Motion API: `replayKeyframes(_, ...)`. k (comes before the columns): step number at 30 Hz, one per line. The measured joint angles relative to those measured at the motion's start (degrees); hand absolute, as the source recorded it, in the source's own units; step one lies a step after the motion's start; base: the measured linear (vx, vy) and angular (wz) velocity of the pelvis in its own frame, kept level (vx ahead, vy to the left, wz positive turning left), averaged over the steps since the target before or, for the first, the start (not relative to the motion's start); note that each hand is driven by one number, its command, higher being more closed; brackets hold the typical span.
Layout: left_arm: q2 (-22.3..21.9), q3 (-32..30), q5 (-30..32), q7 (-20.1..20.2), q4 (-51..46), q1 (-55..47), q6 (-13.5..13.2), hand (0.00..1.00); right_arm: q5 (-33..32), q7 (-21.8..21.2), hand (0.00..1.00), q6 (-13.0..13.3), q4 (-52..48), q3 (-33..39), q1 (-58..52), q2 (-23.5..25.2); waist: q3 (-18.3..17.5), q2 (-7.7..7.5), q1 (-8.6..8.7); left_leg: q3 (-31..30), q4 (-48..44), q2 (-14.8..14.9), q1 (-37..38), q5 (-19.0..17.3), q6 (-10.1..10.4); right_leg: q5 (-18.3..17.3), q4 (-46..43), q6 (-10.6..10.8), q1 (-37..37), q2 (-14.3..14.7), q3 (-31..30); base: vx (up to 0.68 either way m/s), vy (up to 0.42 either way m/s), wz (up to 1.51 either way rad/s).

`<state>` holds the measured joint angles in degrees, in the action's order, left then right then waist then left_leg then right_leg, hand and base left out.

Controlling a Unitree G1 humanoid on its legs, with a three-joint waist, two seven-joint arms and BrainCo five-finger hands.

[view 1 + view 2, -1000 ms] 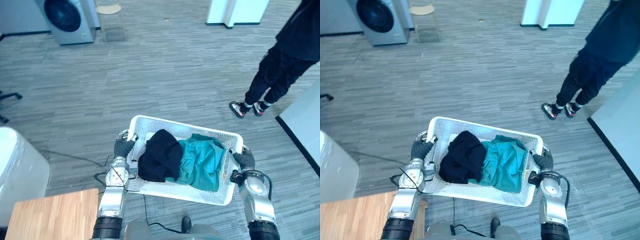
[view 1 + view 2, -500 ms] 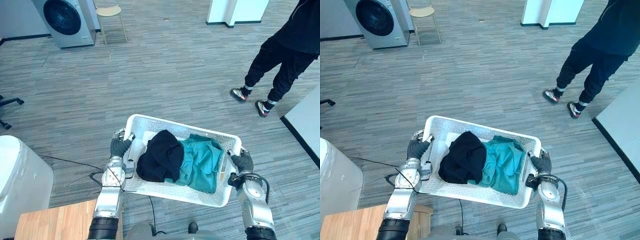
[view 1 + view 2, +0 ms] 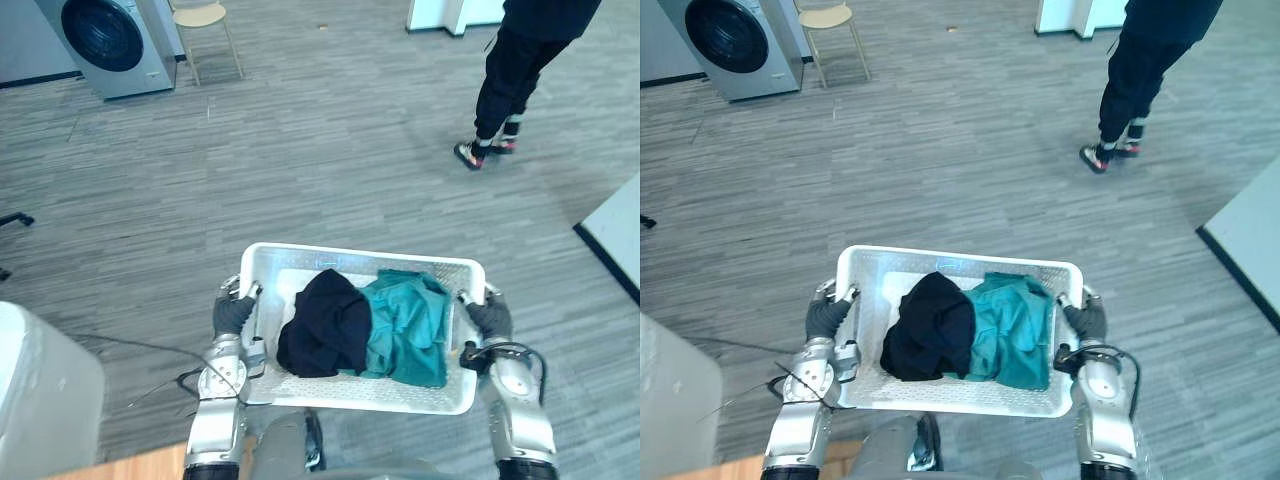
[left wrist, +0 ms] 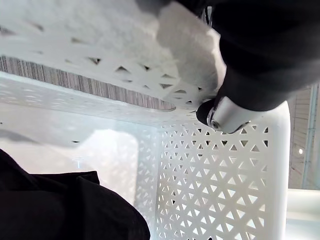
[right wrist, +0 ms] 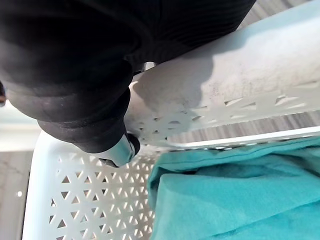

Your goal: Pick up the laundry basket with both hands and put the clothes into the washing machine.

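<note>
The laundry basket (image 3: 352,251), white and perforated, is seen in the lower middle of the frame, held across the front of the robot and, as far as can be judged, lifted clear of the grey floor (image 3: 330,150). Its left end is clasped by the left hand (image 3: 233,312), whose fingers are curled over the rim. Its right end is clasped in the same way by the right hand (image 3: 490,318). In each wrist view a dark-tipped finger is seen hooked over the rim and down the inner wall. Two pieces of clothing lie inside, a black garment (image 3: 325,328) on the left touching a teal garment (image 3: 412,322) on the right.

The pick-up can therefore be taken as done. The washing machine (image 3: 102,42) stands in the upper left of the frame, well apart from the basket, beside a chair (image 3: 200,18), and its round door appears closed. The carry across the floor, the opening of the door and the loading of both garments are left to do. A person (image 3: 515,70) stands at the upper right, away from the likely path.
</note>
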<state>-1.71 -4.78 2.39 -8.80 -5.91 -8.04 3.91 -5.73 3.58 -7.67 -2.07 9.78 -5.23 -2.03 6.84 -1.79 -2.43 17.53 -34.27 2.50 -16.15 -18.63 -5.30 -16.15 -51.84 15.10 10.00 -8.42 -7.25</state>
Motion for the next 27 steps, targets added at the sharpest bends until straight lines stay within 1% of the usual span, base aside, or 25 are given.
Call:
replayKeyframes(1,1.0,0.2,0.5,0.0,0.0,-0.1,0.6,1.0,0.3,-0.1,1.0,0.0,2.8,0.0,0.7,0.3,0.3,-0.58,0.21,-0.3,1.4,-1.8,4.2,-1.8,-0.8,8.8,-7.8,0.0,2.1,-1.6,1.0,0.52,0.144,0.04)
replayKeyframes(2,1.5,0.4,0.7,0.0,0.0,-0.1,0.9,1.0,0.5,-0.1,1.0,-0.1,4.0,0.1,0.8,0.7,0.5,-0.72,0.59,-0.7,2.8,-2.8,6.7,-2.2,-1.2,11.7,-11.1,-0.3,2.7,-2.6,1.9,0.66,0.131,0.29)
replayKeyframes(3,1.8,0.6,1.1,-0.2,0.0,-0.2,1.1,1.0,0.8,-0.1,1.0,-0.1,4.8,0.1,0.8,1.6,0.6,-0.24,1.52,-2.1,5.3,-3.4,11.0,-2.9,-1.3,10.1,-16.0,-4.2,4.5,-3.7,4.7,0.45,0.045,0.32)
replayKeyframes(4,1.9,0.5,1.1,-0.3,0.0,-0.2,1.2,1.0,0.8,-0.1,1.0,-0.1,4.8,0.1,0.8,1.9,0.6,0.28,1.95,-2.8,6.6,-3.4,13.0,-3.2,-1.1,8.6,-17.2,-6.8,5.5,-3.7,6.5,0.67,0.064,0.41)
replayKeyframes(5,2.2,0.5,1.1,-0.3,0.0,-0.1,1.2,1.0,0.9,-0.1,1.0,-0.1,4.6,0.1,0.8,1.7,0.3,1.21,2.72,-4.7,10.9,-3.3,17.7,-3.2,-0.8,4.6,-15.1,-10.4,8.8,-3.4,10.7,0.56,0.03,0.37)
replayKeyframes(7,2.1,0.6,1.1,-0.3,0.0,0.3,1.2,1.0,0.9,-0.1,1.0,-0.1,3.3,0.3,0.8,1.7,0.3,1.9,3.29,-6.6,14.1,-2.7,21.4,-3.1,-0.7,1.9,-8.2,-12.2,12.3,-1.9,13.0,0.57,0.004,0.35)
replayKeyframes(8,2.0,0.7,1.0,-0.3,0.0,0.6,1.0,1.0,0.9,-0.1,1.0,-0.1,2.3,0.7,0.8,1.4,0.3,2.66,3.63,-7.2,16.8,-1.5,24.5,-2.9,0.5,1.9,2.4,-12.9,14.8,0.0,14.0,0.49,-0.025,0.36)
replayKeyframes(9,2.1,0.8,1.0,-0.2,0.0,0.9,0.8,1.0,0.8,-0.2,1.0,-0.1,1.9,0.9,0.8,1.1,0.4,3.16,4.25,-7.9,18.9,-0.4,26.9,-2.9,2.3,3.9,14.1,-12.3,15.4,1.4,15.0,0.79,-0.079,0.5)
replayKeyframes(10,2.6,0.6,1.0,-0.2,0.1,1.6,0.7,1.0,0.7,-0.2,1.0,-0.1,1.6,0.9,0.8,1.0,0.3,3.04,4.82,-8.3,21.3,0.1,30.2,-3.0,4.3,9.4,29.3,-12.0,15.8,2.7,15.3,0.7,-0.098,0.44)
replayKeyframes(11,2.8,0.5,1.0,-0.2,0.2,2.0,0.7,1.0,0.7,-0.2,1.0,-0.1,1.5,0.8,0.8,1.0,0.0,2.5,4.89,-8.4,22.1,0.1,31.7,-3.4,5.2,12.1,35.1,-12.4,15.9,3.2,15.1,0.89,-0.161,0.4)
replayKeyframes(12,3.2,0.4,1.1,-0.5,0.6,2.2,0.5,1.0,0.7,-0.2,1.0,-0.1,0.9,0.2,0.4,0.9,-0.7,1.29,5.04,-9.3,21.8,0.4,34.8,-4.9,8.0,16.4,39.8,-13.8,16.3,4.3,15.0,0.81,-0.186,0.41)
replayKeyframes(13,2.9,0.6,1.1,-0.9,2.3,2.5,0.1,1.0,0.7,-0.2,1.0,0.0,0.9,-0.1,-0.2,0.6,-1.0,1.78,5.69,-10.5,19.2,1.6,36.6,-5.7,9.2,25.4,36.2,-15.9,15.9,5.1,13.7,0.81,-0.188,0.31)
replayKeyframes(14,1.7,0.3,1.1,-1.4,4.0,2.8,0.1,1.0,0.7,-0.2,1.0,-0.2,1.2,-0.1,-0.1,-0.6,-1.4,4.56,5.3,-10.8,13.7,4.1,35.8,-5.4,9.2,24.4,31.1,-15.9,16.4,6.7,14.5,0.79,-0.173,0.09)
replayKeyframes(15,0.2,0.0,1.1,-1.5,4.4,3.0,0.2,1.0,0.7,-0.2,1.0,-0.5,1.1,-0.2,0.5,-1.0,-1.5,6.05,4.96,-10.8,1.4,6.9,30.8,0.1,8.8,19.7,27.0,-17.2,16.2,8.3,15.4,0.74,-0.174,-0.19)
replayKeyframes(16,0.0,-0.1,1.1,-1.6,4.6,3.0,0.2,1.0,0.7,-0.2,1.0,-0.6,1.0,-0.3,0.5,-1.4,-1.4,6.13,4.78,-9.7,-11.2,9.0,24.7,13.3,6.0,16.7,25.2,-18.3,14.5,8.7,16.0,0.91,-0.219,-0.09)
replayKeyframes(17,0.2,-0.4,1.0,-1.5,4.9,3.0,0.2,1.0,0.6,0.0,1.0,-0.8,1.0,-0.4,0.4,-1.5,-0.9,6.65,4.62,-9.1,-20.5,13.0,20.9,21.2,3.1,14.6,27.0,-18.6,10.2,9.6,16.4,0.77,-0.187,0.03)
replayKeyframes(18,0.3,0.1,0.8,-1.4,5.2,3.0,0.1,1.0,0.6,0.2,1.0,-0.9,0.9,-0.2,0.5,-2.0,-0.6,7.36,4.43,-7.2,-30.5,17.7,17.5,19.9,1.3,14.0,29.8,-18.9,5.7,11.4,16.6,0.74,-0.146,-0.14)
replayKeyframes(19,0.2,0.2,0.2,-1.5,5.5,2.8,-0.1,1.0,0.6,0.4,1.0,-0.8,0.8,-0.3,0.8,-2.0,-0.2,7.15,3.45,-4.8,-40.0,21.9,14.1,16.7,-2.8,13.5,33.4,-19.5,-0.5,12.7,15.9,0.55,-0.087,-0.24)
replayKeyframes(20,0.3,0.1,-0.2,-1.5,5.6,2.8,-0.1,1.0,0.6,0.6,1.0,-0.8,0.7,-0.3,1.0,-1.9,0.2,6.61,2.94,-3.9,-42.5,22.7,11.9,15.1,-4.3,13.1,35.0,-19.8,-3.3,12.7,15.3,0.66,-0.085,-0.3)
replayKeyframes(21,0.4,0.1,-0.6,-1.5,5.6,2.8,-0.5,1.0,0.6,1.0,1.0,-0.8,0.0,-0.3,1.2,-1.9,0.4,5.17,2.62,-3.0,-43.3,21.7,8.2,12.0,-4.7,11.2,37.6,-19.5,-7.6,11.3,14.0,0.72,-0.032,-0.1)
replayKeyframes(22,0.1,0.1,-0.8,-1.5,5.6,3.0,-1.2,1.0,0.6,1.3,1.0,-0.7,-1.4,-0.3,1.4,-2.4,0.6,4.95,2.53,-2.7,-39.7,19.0,3.7,9.1,-2.7,8.6,39.1,-18.3,-10.2,9.8,13.2,0.68,0.01,-0.06)
replayKeyframes(23,-0.2,0.1,-0.8,-1.5,5.6,3.1,-1.5,1.0,0.6,1.3,1.0,-0.6,-1.6,-0.3,1.6,-2.8,0.8,5.03,2.54,-2.8,-36.2,17.8,1.6,7.8,-1.6,7.5,39.0,-17.9,-11.0,9.1,12.9,0.63,0.105,-0.09)
replayKeyframes(25,-0.7,0.1,-1.1,-1.3,5.6,3.1,-1.6,1.0,0.6,1.3,1.0,-0.7,-1.3,-0.3,2.2,-3.7,1.2,5.69,1.92,-2.4,-22.5,13.2,-2.4,5.4,1.4,3.8,38.3,-16.3,-13.1,6.9,11.4,0.4,0.153,-0.16)
replayKeyframes(26,-0.9,0.1,-1.2,-1.3,5.7,3.1,-1.6,1.0,0.6,1.3,1.0,-0.7,-1.1,-0.3,2.2,-4.0,1.4,5.78,1.77,-1.8,-11.6,10.1,-3.4,5.8,3.2,1.7,37.9,-14.9,-14.7,5.0,10.8,0.54,0.256,-0.18)
replayKeyframes(27,-1.1,0.1,-1.2,-1.3,5.7,3.1,-1.6,1.0,0.6,1.3,1.0,-0.7,-0.6,-0.3,2.2,-4.2,1.4,6.14,1.62,-1.1,4.6,6.7,-3.5,9.2,7.8,-0.7,38.2,-13.3,-17.0,3.2,10.5,0.66,0.317,-0.16)
